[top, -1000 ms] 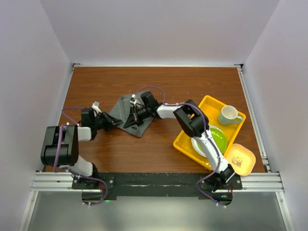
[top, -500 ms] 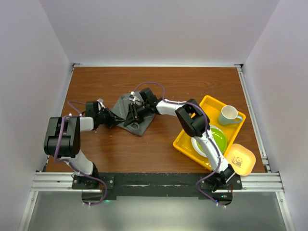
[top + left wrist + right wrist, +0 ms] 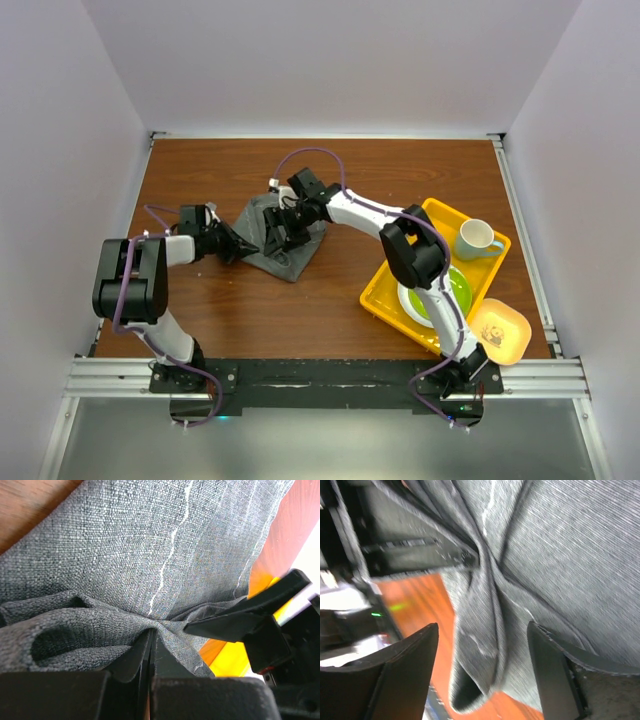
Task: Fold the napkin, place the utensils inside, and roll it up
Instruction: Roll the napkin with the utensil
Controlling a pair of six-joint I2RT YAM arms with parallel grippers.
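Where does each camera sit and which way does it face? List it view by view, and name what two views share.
Top external: above and behind, looking down on the table; left arm and right arm show whole, left tool and right tool at the napkin.
Left wrist: on the left arm, looking along its shut fingers, which pinch a napkin fold.
Right wrist: on the right arm, looking between its open fingers at the napkin.
Shared: each wrist view shows the napkin and the other arm's tool.

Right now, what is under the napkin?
Only the wooden table shows around the napkin. Its bunched folds cover the spot beneath, so whether anything lies under it cannot be told.
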